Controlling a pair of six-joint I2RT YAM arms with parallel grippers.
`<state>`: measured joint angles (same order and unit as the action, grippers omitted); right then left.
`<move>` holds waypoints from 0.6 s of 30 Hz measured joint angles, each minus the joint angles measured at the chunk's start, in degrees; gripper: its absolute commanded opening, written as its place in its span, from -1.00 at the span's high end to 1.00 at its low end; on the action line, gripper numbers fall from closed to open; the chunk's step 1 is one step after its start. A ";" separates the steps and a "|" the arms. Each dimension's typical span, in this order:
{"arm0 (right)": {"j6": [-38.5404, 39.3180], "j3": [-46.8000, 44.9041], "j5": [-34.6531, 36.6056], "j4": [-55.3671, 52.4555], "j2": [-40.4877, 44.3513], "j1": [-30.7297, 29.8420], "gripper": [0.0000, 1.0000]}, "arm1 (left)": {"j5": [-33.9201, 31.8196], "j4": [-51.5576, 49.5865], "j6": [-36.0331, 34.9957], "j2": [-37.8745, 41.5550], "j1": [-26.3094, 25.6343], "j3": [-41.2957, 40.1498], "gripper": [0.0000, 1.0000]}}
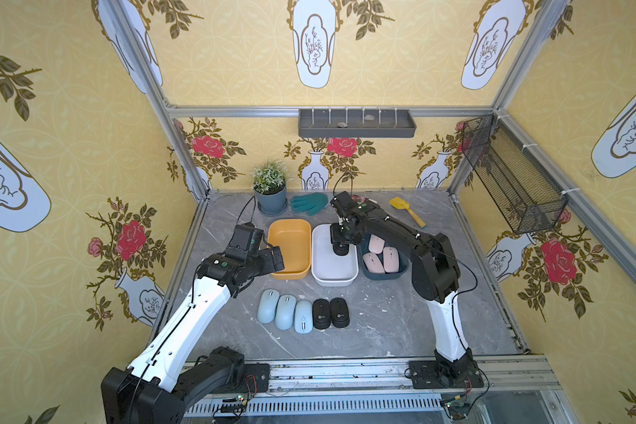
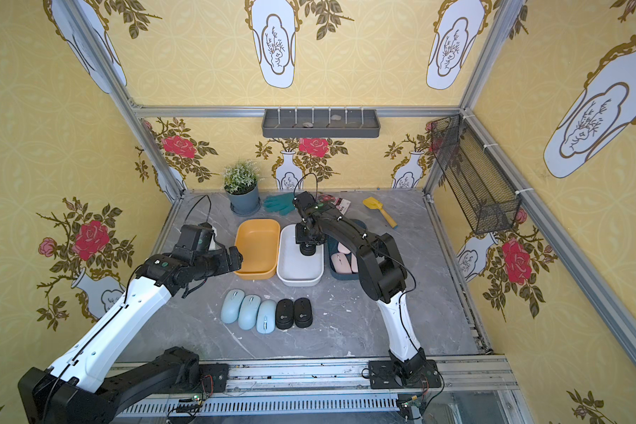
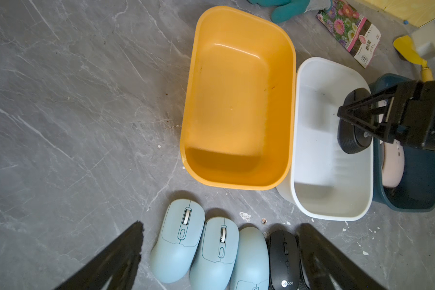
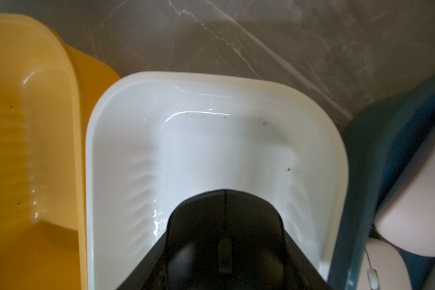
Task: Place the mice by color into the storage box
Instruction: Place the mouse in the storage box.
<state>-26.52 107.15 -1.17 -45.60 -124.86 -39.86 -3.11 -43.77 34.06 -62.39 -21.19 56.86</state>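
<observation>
My right gripper [image 1: 340,246] is shut on a black mouse [image 4: 224,221] and holds it at about the height of the rim of the white storage box [image 1: 333,281]. Three pale pink mice [image 1: 380,257] lie in the dark blue box [image 1: 368,271]. The yellow box [image 1: 291,272] holds nothing. On the table in front, three light blue mice [image 1: 285,311] lie in a row, with two black mice [image 1: 330,312] beside them. My left gripper [image 1: 274,257] hangs open by the yellow box's near left corner, above the row, and its fingers [image 3: 126,256] hold nothing.
Along the back stand a potted plant [image 1: 270,191], a green glove [image 1: 311,203], a seed packet [image 3: 349,32] and a yellow shovel [image 1: 406,210]. A wire basket [image 1: 511,176] juts from the right wall and a grey shelf [image 1: 357,123] hangs on the back wall.
</observation>
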 measured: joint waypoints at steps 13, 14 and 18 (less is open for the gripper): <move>1.01 1.66 -1.29 2.32 -6.56 0.00 -0.03 | 0.11 -0.04 0.02 0.20 -0.09 0.31 -0.96; 1.01 1.77 -1.29 2.36 -6.84 0.00 -0.04 | 0.11 -0.04 0.02 0.17 -0.09 0.31 -0.96; 1.01 2.19 -1.22 2.40 -7.45 0.00 -0.25 | 0.11 -0.04 0.02 0.11 -0.09 0.31 -0.96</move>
<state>-25.52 109.34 -2.39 -43.20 -132.31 -39.86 -3.01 -43.81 34.09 -62.28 -21.28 57.17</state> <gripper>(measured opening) 0.605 0.981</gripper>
